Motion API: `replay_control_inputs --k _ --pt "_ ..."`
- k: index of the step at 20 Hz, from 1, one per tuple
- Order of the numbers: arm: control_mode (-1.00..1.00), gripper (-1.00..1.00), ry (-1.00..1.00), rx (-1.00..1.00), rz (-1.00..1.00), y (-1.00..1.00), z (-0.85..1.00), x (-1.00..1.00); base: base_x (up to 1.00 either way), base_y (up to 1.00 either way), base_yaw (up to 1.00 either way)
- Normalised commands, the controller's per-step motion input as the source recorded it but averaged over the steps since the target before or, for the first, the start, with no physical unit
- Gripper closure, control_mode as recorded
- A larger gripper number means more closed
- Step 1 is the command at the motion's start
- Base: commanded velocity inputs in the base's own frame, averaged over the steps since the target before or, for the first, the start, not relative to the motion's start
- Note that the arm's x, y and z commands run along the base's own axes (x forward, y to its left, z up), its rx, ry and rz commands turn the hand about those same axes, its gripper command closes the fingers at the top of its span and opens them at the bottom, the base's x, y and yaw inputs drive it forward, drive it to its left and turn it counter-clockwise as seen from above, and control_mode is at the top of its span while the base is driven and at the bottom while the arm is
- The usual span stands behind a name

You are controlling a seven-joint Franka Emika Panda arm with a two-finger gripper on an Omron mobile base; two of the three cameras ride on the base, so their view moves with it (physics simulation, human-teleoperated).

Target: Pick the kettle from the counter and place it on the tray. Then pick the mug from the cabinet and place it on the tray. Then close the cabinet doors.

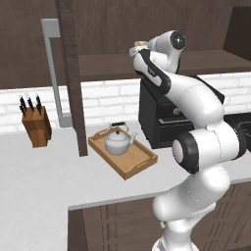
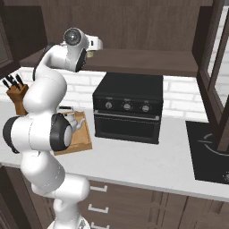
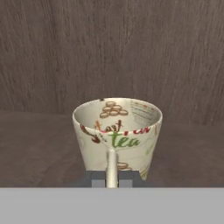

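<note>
the gripper (image 3: 112,183) is reached up into the cabinet (image 1: 112,29) and is clenched on the mug (image 3: 117,133): in the hand view the two dark tips sit tight on either side of the mug's thin handle, which comes straight toward the camera, with the cup itself upright just beyond them on the plank shelf, its open mouth showing printed lettering inside and the cabinet's wooden back wall close behind it. in the left base view the mug peeks out as a small beige shape at the hand, toward the back of the shelf, and it appears to be resting on the shelf rather than lifted, though that is hard to tell. as to progress, the first part looks done: the kettle (image 1: 117,139) stands upright in the middle of the tray (image 1: 139,165), which lies on the counter (image 1: 44,171) below the cabinet, just right of its vertical post and left of the black oven (image 2: 127,107). the second part is at the grasp, so lifting the mug out, carrying it down and setting it on the free part of the tray beside the kettle remain. the cabinet doors (image 2: 214,67) stand open, so closing them is left too. a knife block (image 1: 36,125) stands near the counter's back edge, well apart from the tray
</note>
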Motion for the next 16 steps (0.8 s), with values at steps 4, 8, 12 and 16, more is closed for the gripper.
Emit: replay_control_inputs --k 4,8,12,16 --pt "-1.00 1.00 0.00 0.00 0.00 0.00 0.00 0.00 0.00 0.00 0.00" --pt "-1.00 1.00 -0.03 0.00 0.01 -0.01 0.01 -0.36 0.00 0.00 0.00" --pt "-1.00 1.00 -0.01 0.00 0.11 0.00 0.17 -0.74 0.00 0.00 0.00" --pt "-1.00 1.00 0.00 0.00 0.17 -0.07 0.27 -0.85 0.00 0.00 0.00"
